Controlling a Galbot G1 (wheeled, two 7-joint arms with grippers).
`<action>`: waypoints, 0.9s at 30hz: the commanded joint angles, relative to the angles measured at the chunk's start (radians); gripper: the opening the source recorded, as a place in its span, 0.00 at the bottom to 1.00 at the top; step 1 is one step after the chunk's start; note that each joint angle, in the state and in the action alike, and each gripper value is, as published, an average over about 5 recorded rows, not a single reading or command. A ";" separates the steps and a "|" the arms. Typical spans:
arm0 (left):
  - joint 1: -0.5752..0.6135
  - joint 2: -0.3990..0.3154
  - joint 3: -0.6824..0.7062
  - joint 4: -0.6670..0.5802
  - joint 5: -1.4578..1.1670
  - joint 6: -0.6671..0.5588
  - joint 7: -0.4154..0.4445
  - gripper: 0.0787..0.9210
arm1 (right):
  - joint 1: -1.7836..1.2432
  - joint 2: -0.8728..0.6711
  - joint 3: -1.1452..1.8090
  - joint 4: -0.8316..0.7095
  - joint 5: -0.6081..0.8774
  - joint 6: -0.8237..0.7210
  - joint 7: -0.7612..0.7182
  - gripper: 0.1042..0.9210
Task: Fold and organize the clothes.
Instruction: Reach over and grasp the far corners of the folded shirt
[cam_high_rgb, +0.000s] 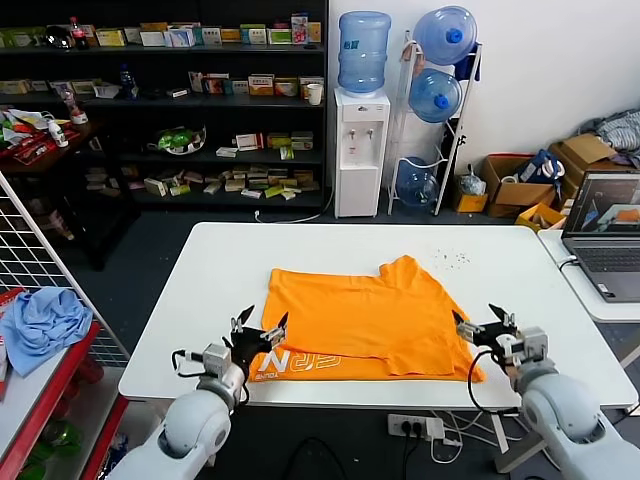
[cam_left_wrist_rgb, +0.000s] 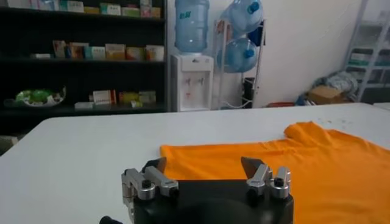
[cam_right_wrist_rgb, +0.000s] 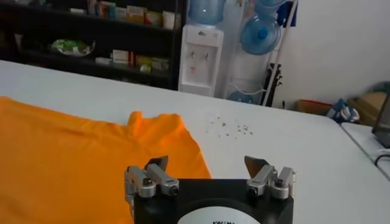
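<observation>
Both hands stood released with nothing between their fingers. Left hand (cam_high_rgb: 260, 327) hovered at the bench's near edge, over the near left corner of the orange T-shirt (cam_high_rgb: 370, 318), its jaws spread wide just above the cloth. Right hand (cam_high_rgb: 483, 327) sat near the shirt's near right corner, jaws equally wide, touching nothing that could be seen. On the white bench (cam_high_rgb: 200, 300) the shirt lay partly folded, spread across the middle toward the near edge, one sleeve pointing to the far side. A strip with white lettering (cam_high_rgb: 300, 364) showed along its near edge. Small dark specks (cam_high_rgb: 450, 258) dotted the bench toward the far right corner, a short gap from the shirt.
</observation>
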 joint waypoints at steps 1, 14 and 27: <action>-0.316 -0.048 0.088 0.300 -0.031 0.021 0.020 0.88 | 0.323 0.039 -0.129 -0.276 0.047 0.004 -0.021 0.88; -0.516 -0.211 0.106 0.668 -0.044 0.058 0.040 0.88 | 0.532 0.212 -0.213 -0.611 -0.011 -0.015 -0.097 0.88; -0.574 -0.284 0.090 0.843 -0.029 0.074 0.060 0.88 | 0.587 0.308 -0.231 -0.790 -0.109 0.015 -0.146 0.88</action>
